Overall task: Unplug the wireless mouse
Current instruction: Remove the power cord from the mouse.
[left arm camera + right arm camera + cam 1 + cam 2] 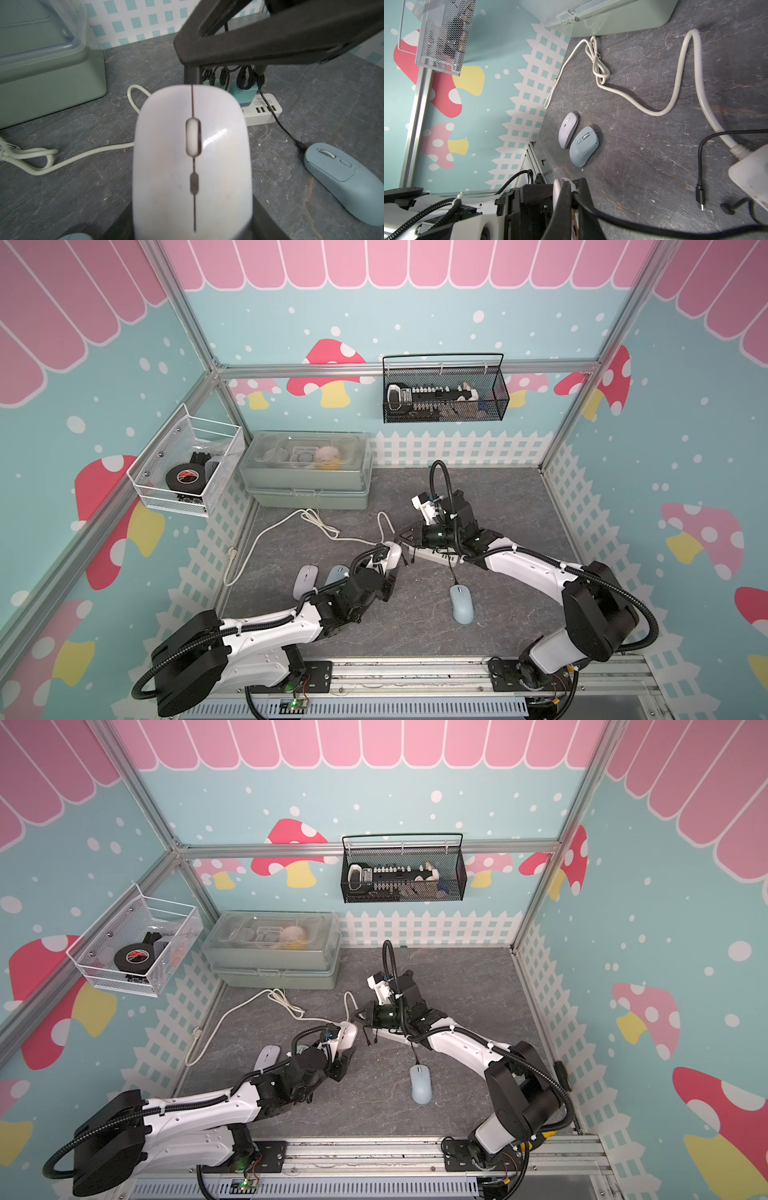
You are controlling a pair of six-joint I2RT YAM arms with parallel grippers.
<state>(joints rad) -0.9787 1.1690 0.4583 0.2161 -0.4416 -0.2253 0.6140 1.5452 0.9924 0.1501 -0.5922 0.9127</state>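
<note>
My left gripper [390, 568] holds a white wireless mouse [392, 552] off the table by its sides; in the left wrist view the mouse [192, 166] fills the middle, and my left gripper [192, 218] has a finger on either flank. My right gripper [405, 536] meets the mouse's front end from the other side. In the right wrist view my right gripper [574, 193] is shut on the plug of a black cable [633, 223] right at the mouse's white edge [557, 187]. Whether the plug still sits in the port is hidden.
A white power strip [436, 556] with several chargers lies under my right arm, and its white cord [266, 535] loops to the left. A blue mouse [461, 603] lies front centre with a black cable plugged in. Two more mice [568, 129] [583, 146] lie at the left. A green box [307, 472] stands behind.
</note>
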